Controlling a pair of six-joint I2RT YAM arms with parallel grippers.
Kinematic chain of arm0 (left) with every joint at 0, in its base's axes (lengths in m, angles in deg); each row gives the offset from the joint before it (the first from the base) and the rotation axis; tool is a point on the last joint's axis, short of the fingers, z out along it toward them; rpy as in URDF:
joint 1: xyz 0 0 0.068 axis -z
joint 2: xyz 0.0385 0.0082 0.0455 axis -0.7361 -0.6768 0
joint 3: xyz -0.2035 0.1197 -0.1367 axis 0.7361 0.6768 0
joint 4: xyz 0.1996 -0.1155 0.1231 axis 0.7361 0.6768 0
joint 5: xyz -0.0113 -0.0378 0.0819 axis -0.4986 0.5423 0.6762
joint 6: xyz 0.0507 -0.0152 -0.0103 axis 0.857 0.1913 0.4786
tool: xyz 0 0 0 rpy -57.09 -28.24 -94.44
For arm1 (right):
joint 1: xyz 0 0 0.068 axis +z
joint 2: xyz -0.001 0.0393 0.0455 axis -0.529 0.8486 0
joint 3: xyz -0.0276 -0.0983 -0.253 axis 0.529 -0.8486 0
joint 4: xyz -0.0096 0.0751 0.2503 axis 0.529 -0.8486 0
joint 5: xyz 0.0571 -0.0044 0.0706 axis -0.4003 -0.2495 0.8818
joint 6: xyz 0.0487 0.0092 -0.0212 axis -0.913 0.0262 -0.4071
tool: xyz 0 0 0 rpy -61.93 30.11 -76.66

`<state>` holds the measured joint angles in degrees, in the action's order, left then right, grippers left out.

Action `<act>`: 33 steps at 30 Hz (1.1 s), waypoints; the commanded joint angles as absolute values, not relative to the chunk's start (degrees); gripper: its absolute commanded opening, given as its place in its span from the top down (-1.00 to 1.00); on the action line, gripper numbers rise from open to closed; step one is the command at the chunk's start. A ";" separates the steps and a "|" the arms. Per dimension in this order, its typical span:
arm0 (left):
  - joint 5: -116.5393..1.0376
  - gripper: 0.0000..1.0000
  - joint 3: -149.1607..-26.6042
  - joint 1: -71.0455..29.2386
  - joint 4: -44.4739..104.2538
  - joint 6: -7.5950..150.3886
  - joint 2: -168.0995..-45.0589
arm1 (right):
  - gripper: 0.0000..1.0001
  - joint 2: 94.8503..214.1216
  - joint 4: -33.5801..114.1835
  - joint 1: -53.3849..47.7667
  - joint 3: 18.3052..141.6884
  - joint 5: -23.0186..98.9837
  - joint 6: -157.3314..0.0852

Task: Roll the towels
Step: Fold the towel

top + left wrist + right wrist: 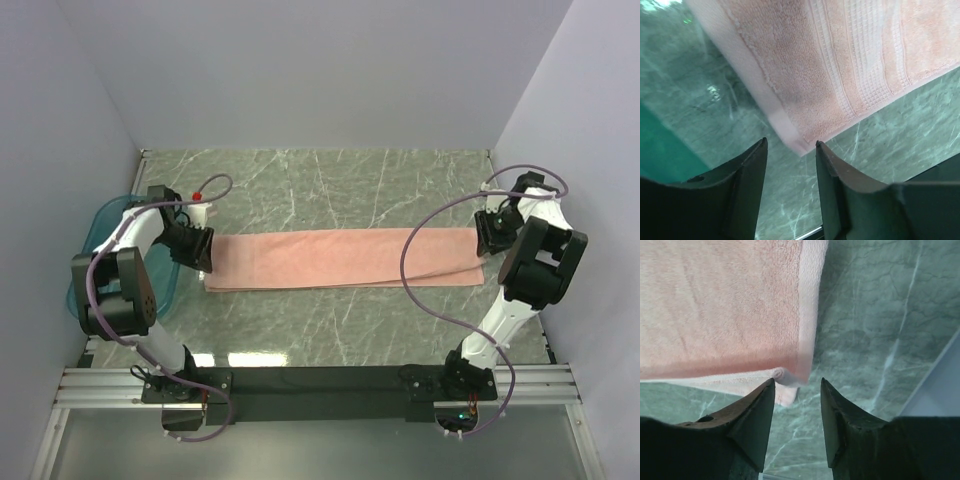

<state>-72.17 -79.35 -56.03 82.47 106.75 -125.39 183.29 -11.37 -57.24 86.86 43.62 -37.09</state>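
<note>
Black wedge-shaped left and right jaws gape empty at corners of the pink terry towel (345, 260)

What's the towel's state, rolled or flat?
Flat, not rolled: the towel lies as a long strip on the table; offset layers at its right end show a fold.

The towel (345, 260) lies flat across the middle of the top view, reaching from the left end effector (203, 264) to the right end effector (488, 240). Open bench (330, 185) runs above it to the back wall (320, 70), and a narrower strip runs below it to the black rail (330, 380). At the left edge, a teal tray (100, 225) crowds the left arm against the side wall (50, 150). A purple cable (405, 270) loops over the towel's right part. In both wrist views, a towel corner lies just ahead of the parted fingers.
</note>
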 commanded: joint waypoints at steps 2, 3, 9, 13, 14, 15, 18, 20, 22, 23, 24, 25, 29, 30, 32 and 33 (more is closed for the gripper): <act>-74.53 0.02 -83.12 -56.19 84.81 108.99 -120.21 | 0.02 177.65 -16.13 -57.77 92.86 47.03 -35.51; -74.89 0.03 -84.00 -56.28 85.25 108.73 -120.03 | 0.02 177.30 -17.19 -57.78 93.13 47.48 -35.42; -75.25 0.25 -84.27 -53.92 83.33 106.53 -120.38 | 0.31 178.52 -18.08 -56.81 93.92 48.89 -36.74; -73.66 0.28 -84.00 -51.19 81.13 104.52 -120.82 | 0.37 179.84 -16.94 -56.11 91.82 47.66 -37.35; -73.57 0.28 -84.09 -50.66 80.86 103.64 -121.00 | 0.37 180.01 -16.76 -56.02 90.60 47.31 -37.44; -73.57 0.27 -84.18 -49.78 80.51 103.20 -121.35 | 0.37 180.36 -16.67 -55.93 90.06 46.70 -37.79; -72.61 0.23 -83.48 -48.03 78.58 101.17 -122.14 | 0.38 181.86 -16.67 -55.84 88.22 45.20 -38.41; -71.64 0.18 -82.78 -47.75 77.35 100.30 -122.66 | 0.37 182.13 -16.50 -55.93 86.81 43.88 -38.50; -70.76 0.14 -81.12 -45.56 76.21 99.77 -123.28 | 0.38 182.30 -16.41 -55.93 85.75 42.30 -38.06; -69.98 0.14 -80.49 -45.30 75.68 99.15 -123.54 | 0.38 182.39 -16.32 -55.93 84.62 41.69 -37.97; -69.53 0.15 -79.27 -45.12 74.20 98.63 -123.81 | 0.39 182.65 -16.32 -55.84 84.00 41.16 -37.88; -69.35 0.16 -78.82 -45.12 73.66 98.01 -124.51 | 0.39 183.44 -16.23 -55.84 83.47 40.46 -37.88; -67.78 0.21 -77.76 -45.12 72.25 96.16 -127.06 | 0.40 185.37 -13.51 -55.84 80.66 37.64 -38.85; -66.90 0.22 -77.68 -45.03 72.07 95.90 -127.67 | 0.41 185.73 -12.90 -55.76 80.56 37.11 -39.02; -66.37 0.26 -77.76 -45.03 72.25 95.46 -129.52 | 0.42 186.17 -12.37 -55.75 80.39 35.45 -38.76; -66.02 0.28 -78.37 -45.03 72.51 95.46 -130.04 | 0.42 186.17 -12.45 -55.84 80.65 35.00 -38.33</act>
